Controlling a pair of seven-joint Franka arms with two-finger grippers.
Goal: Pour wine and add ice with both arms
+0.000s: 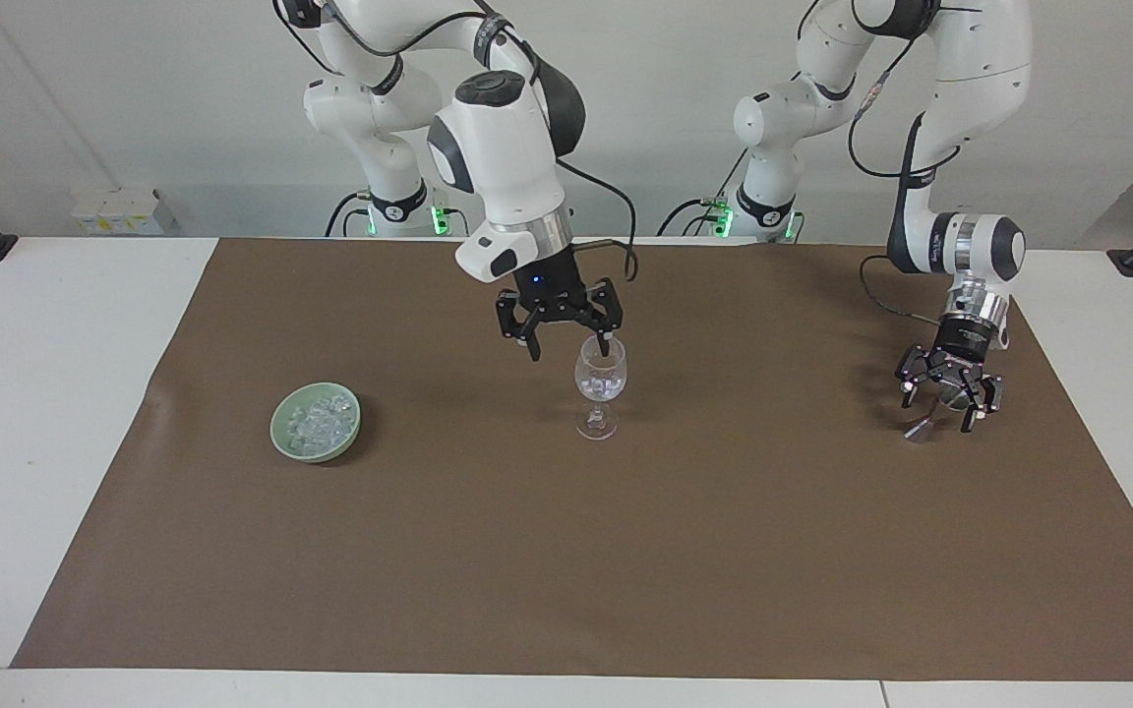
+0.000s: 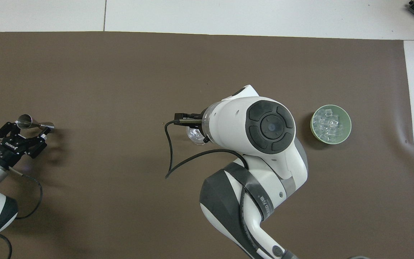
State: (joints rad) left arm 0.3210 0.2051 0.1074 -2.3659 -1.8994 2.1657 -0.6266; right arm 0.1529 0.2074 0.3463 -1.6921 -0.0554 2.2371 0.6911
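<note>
Over glass: right tool open | over jigger: left tool open | writing unreadable

Pale green bowl, brown mat

Both arms are glossy white jointed shells with dark grey joint caps and silver wrist rings. Loose black cables trail along them. Each black skeletal hand has linked fingers; green lights glow at the two bases.
</note>
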